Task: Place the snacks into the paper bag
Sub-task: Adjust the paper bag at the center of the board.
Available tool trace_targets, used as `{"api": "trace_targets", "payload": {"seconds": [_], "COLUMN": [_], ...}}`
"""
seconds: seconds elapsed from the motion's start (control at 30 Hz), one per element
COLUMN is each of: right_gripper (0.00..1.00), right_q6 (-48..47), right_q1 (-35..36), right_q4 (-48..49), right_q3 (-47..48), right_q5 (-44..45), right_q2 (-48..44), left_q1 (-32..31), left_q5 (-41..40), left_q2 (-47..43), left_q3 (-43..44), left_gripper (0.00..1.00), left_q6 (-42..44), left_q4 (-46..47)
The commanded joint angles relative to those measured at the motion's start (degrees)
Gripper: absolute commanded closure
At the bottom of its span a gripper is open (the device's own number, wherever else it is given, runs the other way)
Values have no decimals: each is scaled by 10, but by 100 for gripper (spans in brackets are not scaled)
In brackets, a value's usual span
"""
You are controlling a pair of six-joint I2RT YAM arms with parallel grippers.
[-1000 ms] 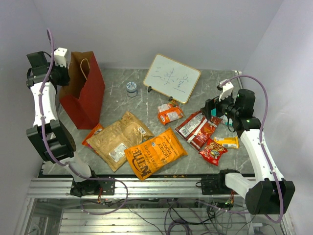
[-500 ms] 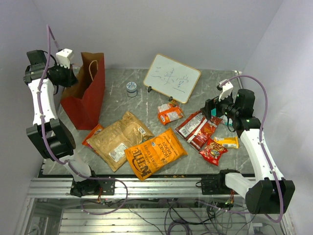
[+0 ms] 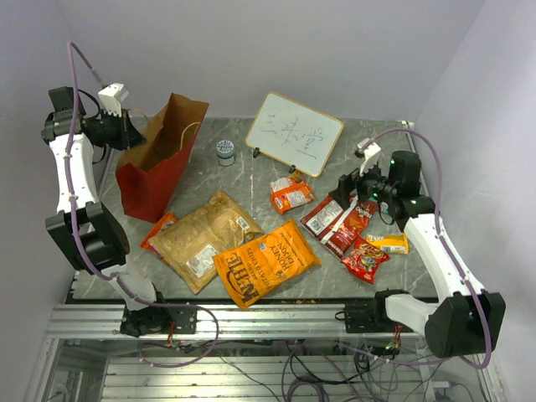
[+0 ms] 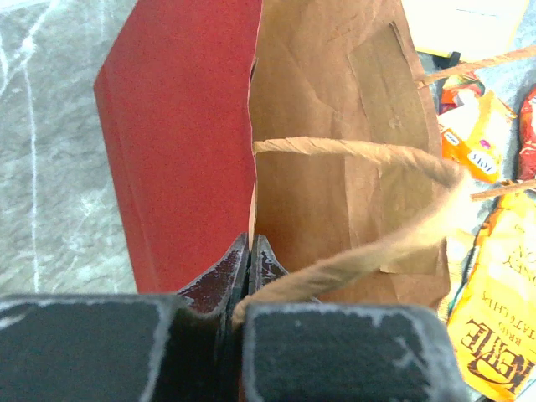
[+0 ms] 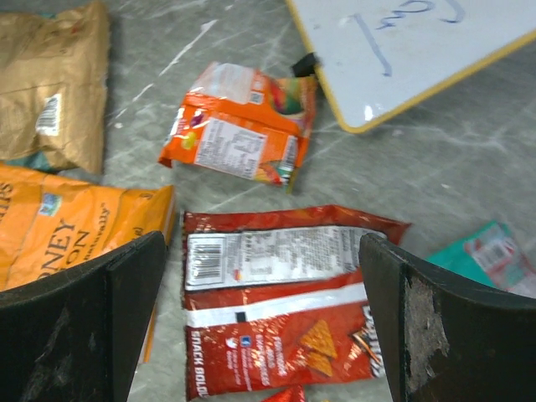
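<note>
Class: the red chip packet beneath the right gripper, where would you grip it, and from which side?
Likely from straight above: the red chip packet lies flat on the table, so no side approach gets under it. The open right gripper does not span its full width; pinch across the middle so the film bunches between the fingers.
</note>
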Motion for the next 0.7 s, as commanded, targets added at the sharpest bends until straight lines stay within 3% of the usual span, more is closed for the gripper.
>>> {"api": "trace_targets", "payload": {"seconds": [0.0, 0.2, 0.67], "right_gripper": [1, 4, 8], "right_q6": [0, -14, -2], "right_q1": [62, 147, 276], "right_q4": [11, 5, 95], "right_q3": [11, 42, 99], "right_q5": [6, 11, -50], "right_q2": [40, 113, 259], "left_q1": [-20, -40, -57], "left_q5": [4, -32, -18], "left_q2": [-52, -81, -115], "left_q3": [-52, -110, -202], "left_gripper": [93, 93, 93], "left_q6": [-71, -127, -277], "left_q4": [83, 144, 257]}}
